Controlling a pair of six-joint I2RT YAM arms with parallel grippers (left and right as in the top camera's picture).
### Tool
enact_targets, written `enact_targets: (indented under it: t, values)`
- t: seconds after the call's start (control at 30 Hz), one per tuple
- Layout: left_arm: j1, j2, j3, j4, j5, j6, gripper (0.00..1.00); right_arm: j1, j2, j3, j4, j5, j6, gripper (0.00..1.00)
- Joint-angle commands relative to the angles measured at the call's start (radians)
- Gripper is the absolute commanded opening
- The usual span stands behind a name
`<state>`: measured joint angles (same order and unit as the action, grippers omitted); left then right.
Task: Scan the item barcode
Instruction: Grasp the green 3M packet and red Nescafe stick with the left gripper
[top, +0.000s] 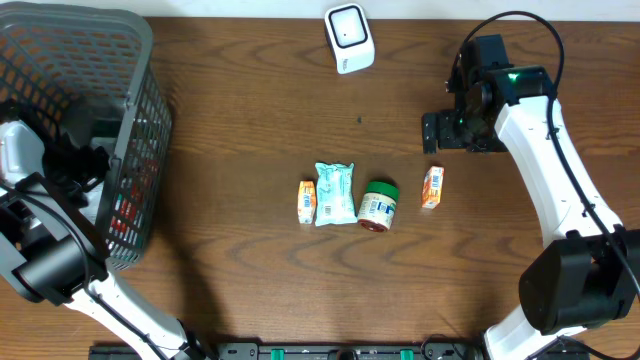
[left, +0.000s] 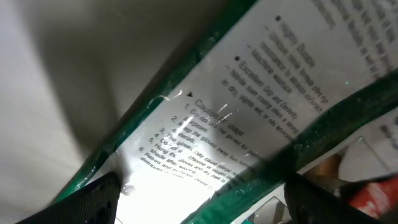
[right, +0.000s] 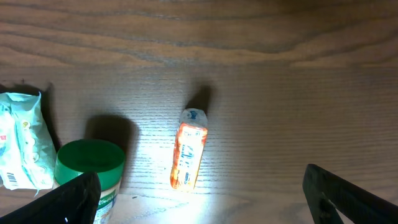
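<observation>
Grey mesh basket (top: 140, 100) at left of table (top: 250, 90), cut off by frame edge, contents mostly hidden. L arm bends down into it. The left gripper (left: 199, 202) can be made out from overhead. In the wrist view its fingers are wide apart, w/ a clear green-edged pack (left: 249, 106) filling the frame just beyond them. Print too blurred to read, contact w/ pack can't tell. R arm reaches over table, right gripper (right: 198, 193) fully spread, empty, above orange box (right: 188, 155). White scanner (top: 349, 38) at far edge. Green-lid jar (right: 90, 165) beside box.
</observation>
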<state>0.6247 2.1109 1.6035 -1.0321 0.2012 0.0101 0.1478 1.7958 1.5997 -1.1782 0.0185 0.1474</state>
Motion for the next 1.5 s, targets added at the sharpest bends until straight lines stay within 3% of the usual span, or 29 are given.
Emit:
enact_targets:
  t: [0.0,0.2,0.53,0.9,1.27,1.37,1.47]
  values:
    - [0.001,0.040,-0.044,-0.030,0.232,-0.035,0.85,-0.004,-0.010,-0.002,0.000,0.003,-0.007,0.99]
    - [0.003,-0.040,0.000,-0.040,0.212,-0.034,0.86,-0.004,-0.010,-0.002,0.000,0.002,-0.007,0.99]
    - [-0.002,-0.085,-0.049,0.015,0.017,-0.035,0.86,-0.004,-0.010,-0.002,0.000,0.003,-0.007,0.99]
    - [-0.011,-0.084,-0.212,0.185,0.018,-0.034,0.86,-0.004,-0.010,-0.002,0.000,0.003,-0.007,0.99]
    - [-0.150,-0.084,-0.251,0.140,0.101,0.005,0.81,-0.004,-0.010,-0.002,0.000,0.003,-0.007,0.99]
    - [-0.183,-0.084,-0.251,0.138,0.101,0.042,0.70,-0.004,-0.010,-0.002,0.000,0.002,-0.007,0.99]
    - [-0.186,-0.084,-0.251,0.137,0.103,0.042,0.45,-0.004,-0.010,-0.002,0.000,0.003,-0.007,0.99]
